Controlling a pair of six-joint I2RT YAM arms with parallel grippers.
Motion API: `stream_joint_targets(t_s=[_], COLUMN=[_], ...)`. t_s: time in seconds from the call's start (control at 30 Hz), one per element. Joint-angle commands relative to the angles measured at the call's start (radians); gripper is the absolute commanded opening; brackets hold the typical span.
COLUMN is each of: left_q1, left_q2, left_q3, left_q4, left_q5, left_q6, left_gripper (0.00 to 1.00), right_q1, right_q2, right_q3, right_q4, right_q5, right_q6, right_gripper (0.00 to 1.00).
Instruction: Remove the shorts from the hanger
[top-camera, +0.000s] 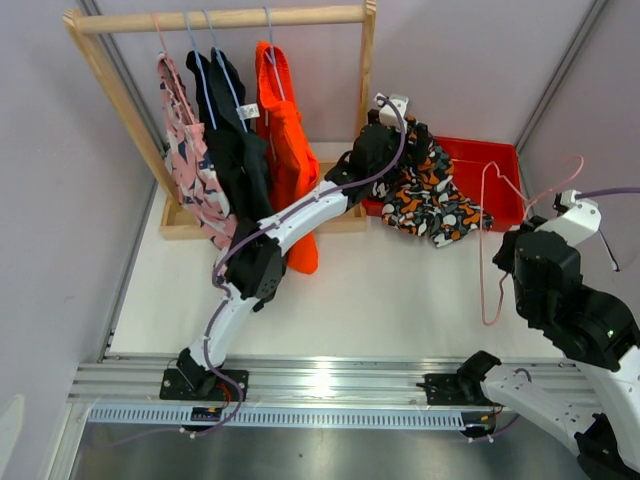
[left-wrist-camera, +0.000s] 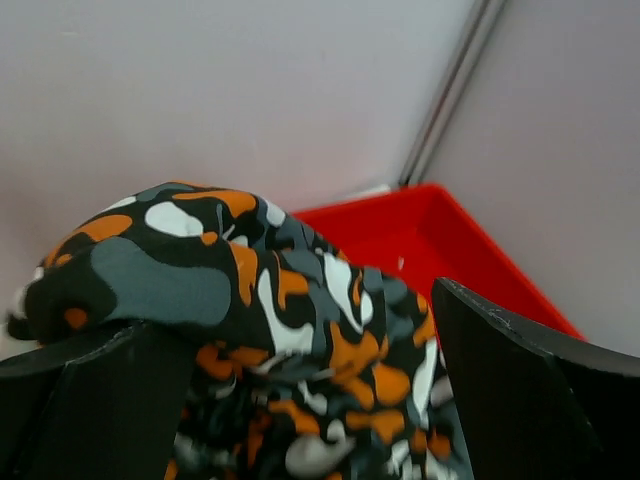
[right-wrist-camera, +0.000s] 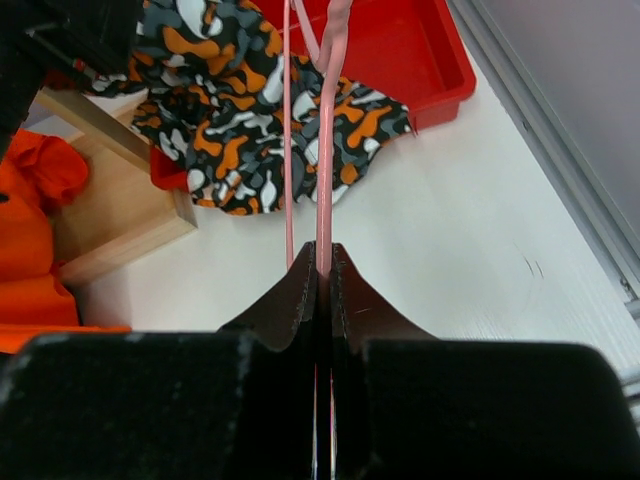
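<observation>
Shorts off pink hanger, bunched between apart fingers of your left end effector, trailing over red bin rim. Right end effector clamped on hanger wire, well right of shorts. Left arm nearer; release likely suffices.

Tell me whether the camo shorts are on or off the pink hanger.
Off. The hanger hangs bare in the shut right gripper, apart from the shorts draped over the red bin's edge.
</observation>
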Motion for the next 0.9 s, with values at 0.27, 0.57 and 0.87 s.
stream_joint_targets(t_s=[0.27, 0.57, 0.87], left_q1=[-0.104, -0.273, -0.374], left_q2=[-0.303, -0.575, -1.213], left_q3=[0.139, -0.308, -0.918], left_q4=[-0.801, -0.902, -0.866], left_q5=[-0.05, -0.217, -0.286], left_q6=[0.039, -0.007, -0.225], left_gripper=[0.99, 0.99, 0.99], right_q1=[0.001, 0.034, 0.11], right_q2=[0.232, 0.399, 0.718], right_q3=[0.338, 0.484, 0.815], right_q4=[0.163, 0.271, 0.261], right_q5=[-0.097, -0.35, -0.283], right_q6=[-0.16, -0.259, -0.362], right_gripper=[0.0, 0.0, 0.0])
